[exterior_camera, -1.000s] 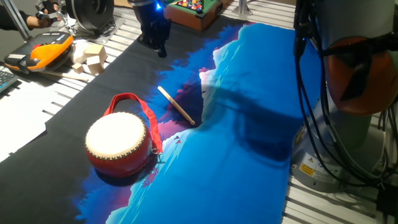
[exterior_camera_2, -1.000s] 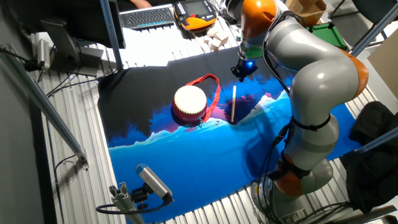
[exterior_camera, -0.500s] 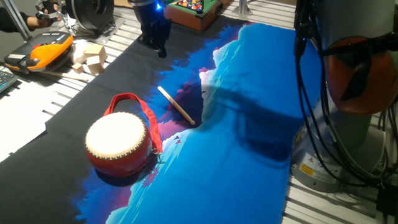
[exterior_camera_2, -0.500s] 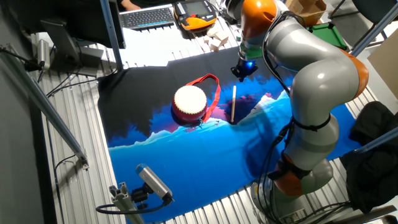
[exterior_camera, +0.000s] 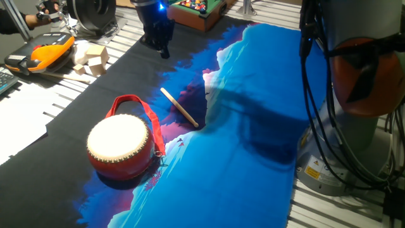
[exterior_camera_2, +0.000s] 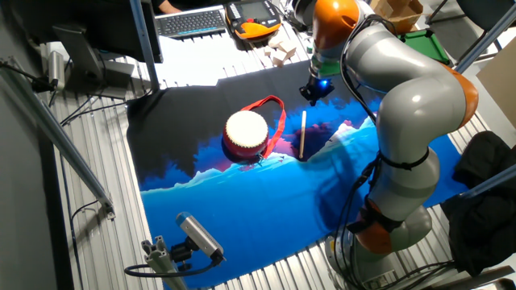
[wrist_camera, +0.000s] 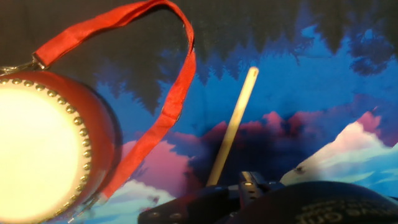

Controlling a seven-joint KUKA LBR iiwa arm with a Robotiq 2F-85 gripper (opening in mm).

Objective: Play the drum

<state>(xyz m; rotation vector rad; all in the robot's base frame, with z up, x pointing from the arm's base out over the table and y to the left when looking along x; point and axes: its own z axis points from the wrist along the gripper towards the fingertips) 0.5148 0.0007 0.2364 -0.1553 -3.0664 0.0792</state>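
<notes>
The drum (exterior_camera: pixel 120 147) sits lower left, well apart from the gripper (exterior_camera: pixel 161 49) at upper centre; finger state unclear

slatted metal table (exterior_camera_2: pixel 97 217) | blue/black printed cloth (exterior_camera: pixel 253 95) | keyboard (exterior_camera_2: pixel 192 21) at back

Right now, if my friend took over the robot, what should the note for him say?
Gripper: hangs above the far end of the mat, holding nothing; open or shut cannot be told.
Drum: sits upright on the mat, skin facing up, red strap looped beside it.
Stick: lies flat on the mat next to the drum, not picked up.
Done: nothing yet.
Left: probably grab the stick, then tap the drum skin.
</notes>
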